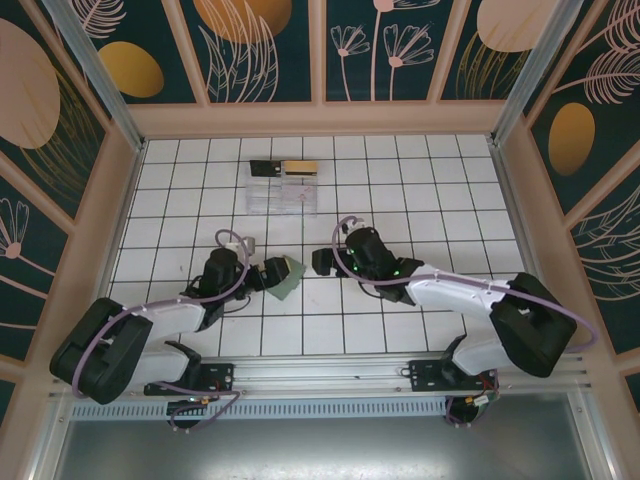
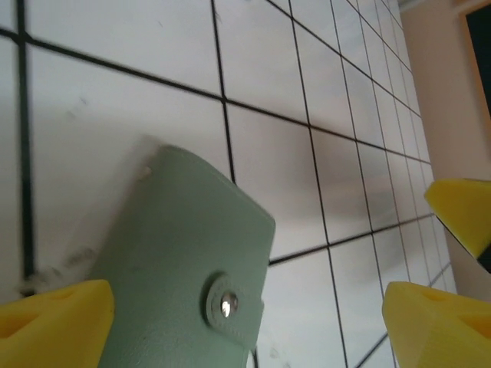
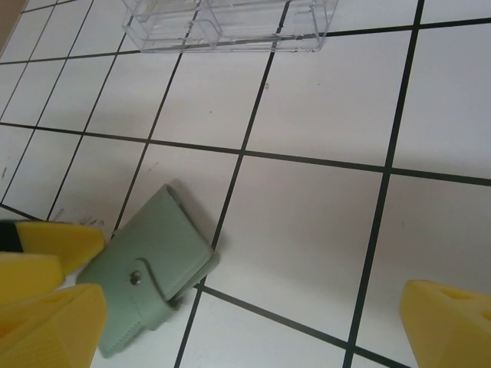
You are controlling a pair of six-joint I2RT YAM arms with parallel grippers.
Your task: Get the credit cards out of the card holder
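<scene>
One card holder point(image 3: 149, 272), one clear plastic box point(image 1: 282, 192) and one tan-gold card point(image 1: 300, 167).

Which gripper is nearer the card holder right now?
Left. The left gripper is right at the card holder's left edge; the right gripper is a little off to its right, apart.

— What's the floor point(image 1: 430, 190) like?
— White square tiles with dark grout, evenly lit, with soft shadows.
— And the walls point(image 1: 290, 70)?
— Dark teal panels with gold discs and pale line-drawn plants, split by beige strips point(image 1: 318, 50). A beige ledge point(image 1: 320, 118) runs along the back. Metal posts point(image 1: 95, 70) stand at the corners, and a rail point(image 1: 330, 372) runs along the near edge.
</scene>
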